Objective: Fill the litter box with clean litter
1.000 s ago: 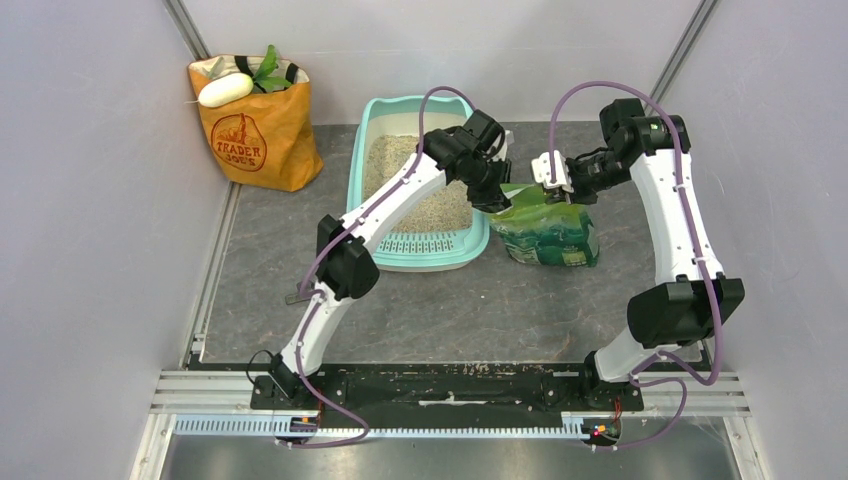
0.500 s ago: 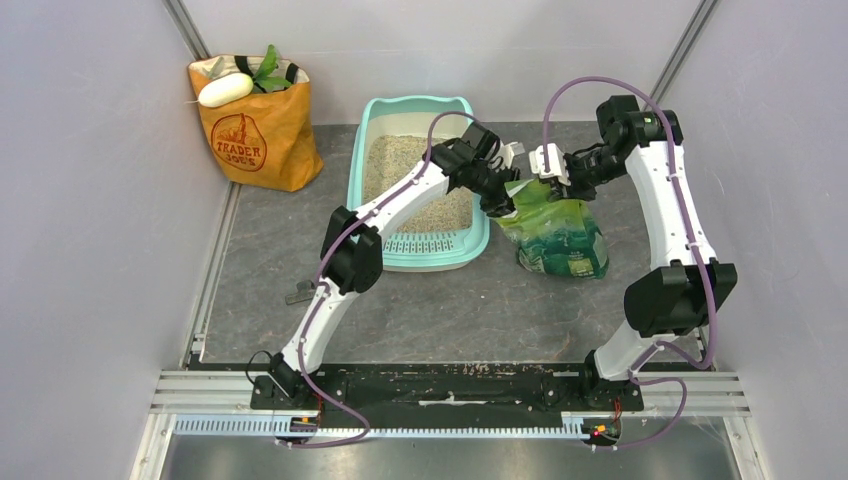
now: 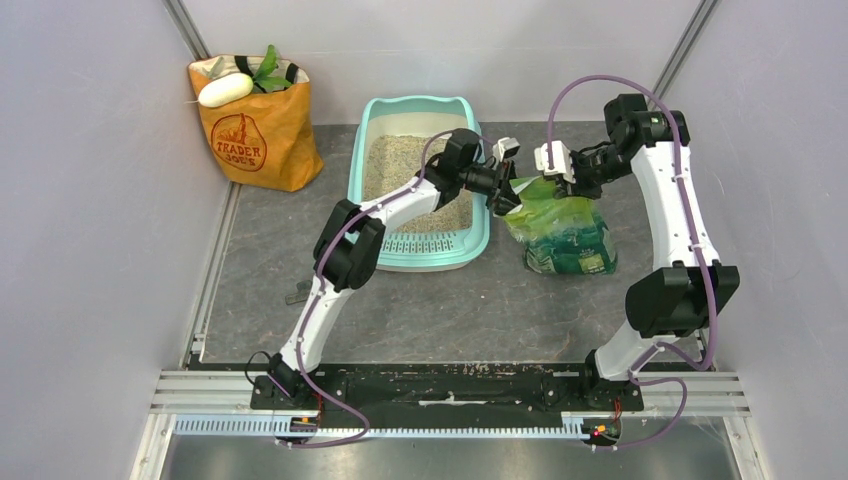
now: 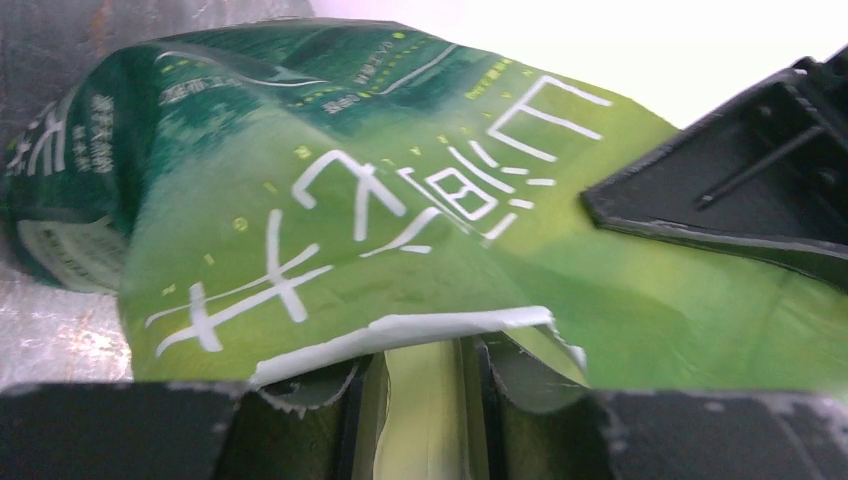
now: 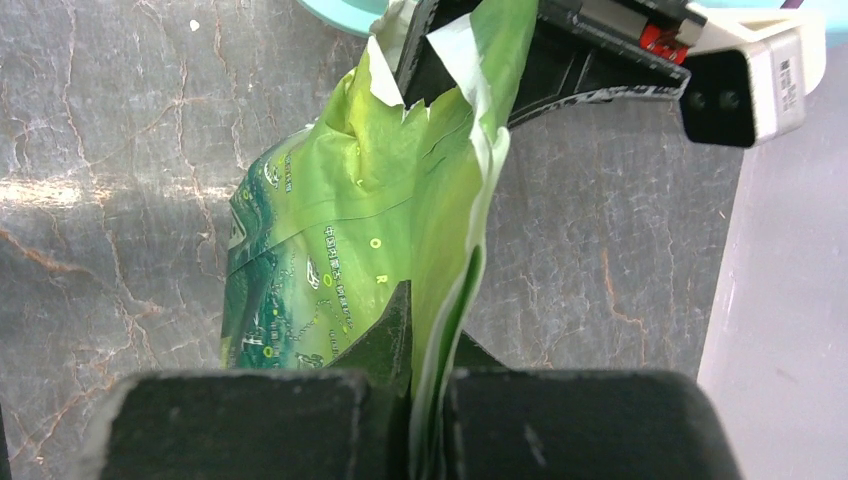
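Green bag (image 3: 565, 235) top in part-closed left claw (image 4: 420, 400), tight right claw (image 5: 430, 350)

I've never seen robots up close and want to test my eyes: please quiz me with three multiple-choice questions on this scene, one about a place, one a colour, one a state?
1. Where is the green bag relative to the litter box?
A. inside it
B. on the table to its right
C. underneath it

2. What colour is the litter box?
A. red
B. black
C. mint-teal

3. What is the right gripper doing?
A. pinching the green bag's top edge
B. standing wide open
C. out of sight

Answers: 1 B, the overhead view shows it beside the box; 2 C, its rim and walls are teal; 3 A, its wrist view shows bag film clamped between the fingers.
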Robot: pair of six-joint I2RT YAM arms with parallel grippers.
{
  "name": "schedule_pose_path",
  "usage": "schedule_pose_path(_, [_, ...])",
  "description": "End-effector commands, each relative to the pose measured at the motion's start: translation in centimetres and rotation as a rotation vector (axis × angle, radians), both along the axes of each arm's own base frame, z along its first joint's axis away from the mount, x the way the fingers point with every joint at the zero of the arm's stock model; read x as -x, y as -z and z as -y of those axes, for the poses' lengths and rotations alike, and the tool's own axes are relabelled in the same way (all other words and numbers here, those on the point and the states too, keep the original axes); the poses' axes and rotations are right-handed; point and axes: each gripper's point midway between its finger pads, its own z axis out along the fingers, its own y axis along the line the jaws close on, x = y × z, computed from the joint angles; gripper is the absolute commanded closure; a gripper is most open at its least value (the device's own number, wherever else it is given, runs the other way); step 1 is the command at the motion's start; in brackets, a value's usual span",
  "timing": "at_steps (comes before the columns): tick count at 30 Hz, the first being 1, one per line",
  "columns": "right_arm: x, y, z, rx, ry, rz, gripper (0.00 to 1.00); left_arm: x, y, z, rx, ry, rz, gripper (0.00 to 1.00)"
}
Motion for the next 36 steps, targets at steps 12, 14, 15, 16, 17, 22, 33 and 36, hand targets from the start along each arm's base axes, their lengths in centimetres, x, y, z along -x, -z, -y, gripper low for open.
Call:
schedule_pose_path(12, [-1.8, -5.1, -0.4, -0.098, 0.015, 0.188, 1.0, -1.1, -8.1, -7.1, 0.026, -0.064, 0.084, 0.98])
schedule_pose_path(14, [-2.0, -5.4, -0.5, -0.108, 0.019, 0.195, 1.0, -1.4, -7.8, -8.0, 0.017, -0.083, 0.075, 0.98])
schedule_pose_path(15, [-2.1, -5.4, -0.6, -0.112, 0.019, 0.196, 1.0, -1.5, -7.8, -8.5, 0.013, -0.093, 0.073, 0.98])
schedule_pose_path(16, [-2.1, -5.5, -0.6, -0.112, 0.018, 0.199, 1.0, -1.7, -7.8, -9.0, 0.013, -0.103, 0.076, 0.98])
schedule_pose_path(17, [-2.2, -5.4, -0.6, -0.112, 0.019, 0.199, 1.0, -1.9, -7.6, -9.4, 0.009, -0.112, 0.073, 0.98])
schedule_pose_path(22, [-2.5, -5.5, -0.6, -0.117, 0.018, 0.209, 1.0, -2.8, -8.0, -11.5, 0.008, -0.156, 0.083, 0.98])
schedule_pose_path(33, [-3.1, -5.8, -1.0, -0.127, 0.007, 0.231, 1.0, -3.7, -7.9, -15.3, 0.004, -0.216, 0.067, 0.98])
schedule_pose_path(36, [-3.2, -5.8, -1.1, -0.125, 0.002, 0.233, 1.0, -4.0, -8.4, -16.1, 0.031, -0.231, 0.065, 0.98])
